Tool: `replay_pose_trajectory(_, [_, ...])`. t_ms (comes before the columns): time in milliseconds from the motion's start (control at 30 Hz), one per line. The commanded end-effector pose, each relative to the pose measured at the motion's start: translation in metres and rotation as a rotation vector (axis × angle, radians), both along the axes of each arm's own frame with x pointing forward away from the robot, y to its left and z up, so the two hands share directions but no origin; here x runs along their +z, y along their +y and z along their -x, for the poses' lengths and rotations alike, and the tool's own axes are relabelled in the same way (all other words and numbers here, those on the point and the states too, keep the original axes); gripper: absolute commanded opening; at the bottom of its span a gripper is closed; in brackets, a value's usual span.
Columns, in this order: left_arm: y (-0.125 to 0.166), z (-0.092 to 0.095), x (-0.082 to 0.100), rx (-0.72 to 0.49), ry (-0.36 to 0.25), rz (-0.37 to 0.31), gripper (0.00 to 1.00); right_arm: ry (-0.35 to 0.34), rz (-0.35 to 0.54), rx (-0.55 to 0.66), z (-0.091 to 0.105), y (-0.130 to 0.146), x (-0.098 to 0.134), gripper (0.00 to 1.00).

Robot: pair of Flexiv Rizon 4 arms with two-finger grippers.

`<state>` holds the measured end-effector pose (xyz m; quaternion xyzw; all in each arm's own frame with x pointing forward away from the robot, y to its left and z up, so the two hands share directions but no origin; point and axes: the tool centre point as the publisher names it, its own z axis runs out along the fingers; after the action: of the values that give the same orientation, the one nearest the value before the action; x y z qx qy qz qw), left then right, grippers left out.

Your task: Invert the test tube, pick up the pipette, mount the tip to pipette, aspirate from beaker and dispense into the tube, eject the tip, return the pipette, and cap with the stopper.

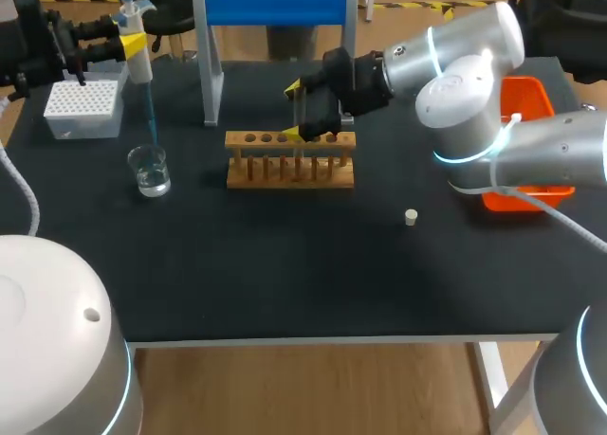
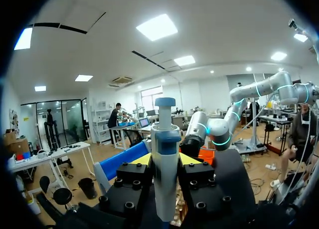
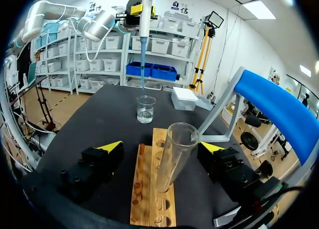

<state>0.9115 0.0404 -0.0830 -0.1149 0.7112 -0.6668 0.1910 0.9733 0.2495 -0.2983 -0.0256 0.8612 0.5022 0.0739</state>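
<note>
My left gripper (image 1: 131, 45) is shut on the white pipette (image 1: 139, 61) and holds it upright at the far left; its body fills the gap between the fingers (image 2: 165, 160). The blue tip (image 1: 152, 113) hangs with its end just over the glass beaker (image 1: 150, 170) of clear liquid. A clear test tube (image 3: 174, 156) stands mouth up in the wooden rack (image 1: 290, 157). My right gripper (image 3: 160, 146) is open around the tube, with one finger well clear of it and the other close beside it. The small white stopper (image 1: 411, 217) lies on the mat to the right of the rack.
A white tip box (image 1: 83, 106) sits at the back left beside the beaker. Behind the rack stands a grey frame with a blue top (image 1: 275, 4). An orange bin (image 1: 531, 103) is at the right edge, partly behind my right arm.
</note>
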Motion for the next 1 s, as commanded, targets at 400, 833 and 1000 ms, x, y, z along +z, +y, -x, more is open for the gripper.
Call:
replay_pose_trajectory(400, [-0.074, -0.005, 0.072, -0.168, -0.004, 0.041, 0.0, 0.002, 0.001, 0.004, -0.001, -0.001, 0.001, 1.0])
replay_pose_trajectory(833, [-0.135, -0.031, 0.105, -0.34, 0.023, 0.069, 0.0, 0.002, 0.001, 0.004, -0.001, -0.001, 0.001, 1.0])
replay_pose_trajectory(1000, [-0.155, -0.039, 0.11, -0.396, 0.036, 0.083, 0.0, 0.002, 0.001, 0.004, -0.001, -0.001, 0.001, 1.0])
